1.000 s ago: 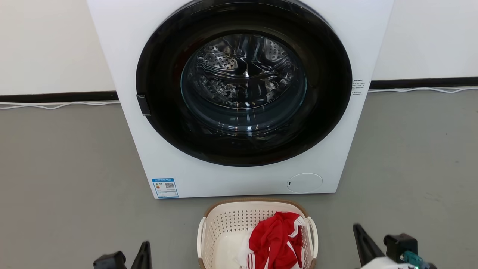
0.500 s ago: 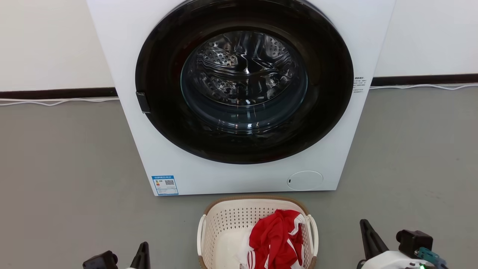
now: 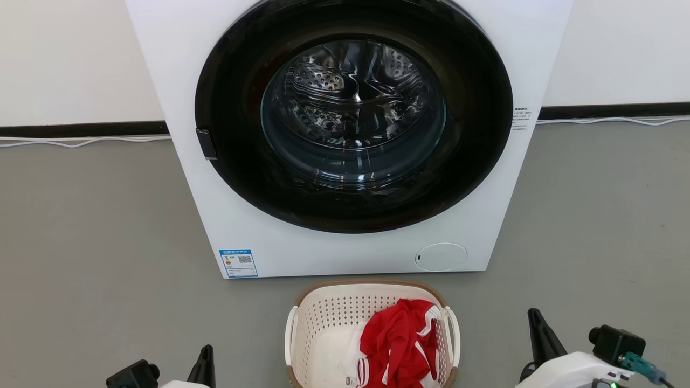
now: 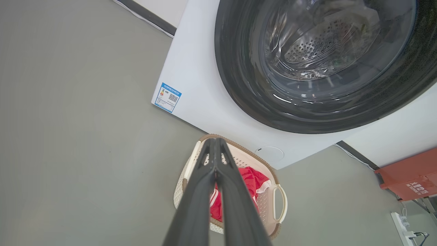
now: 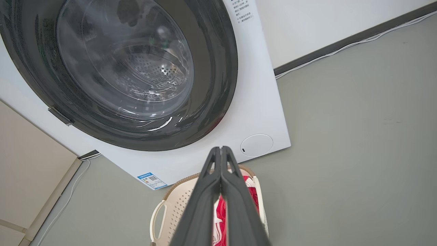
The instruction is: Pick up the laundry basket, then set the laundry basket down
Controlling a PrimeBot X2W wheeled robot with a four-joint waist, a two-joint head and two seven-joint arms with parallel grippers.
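Over the last second both arms have spread slightly, left gripper (image 3: 205, 358) and right gripper (image 3: 536, 323) jaws closed and empty, flanking the basket (image 3: 323, 318) seemingly untouched between them.

Little cream laundry basket (image 3: 323, 323) with holes all over, brown woven-look rim, white loop handles each side, sitting upright on the floor, red-and-white cloth bunched inside.
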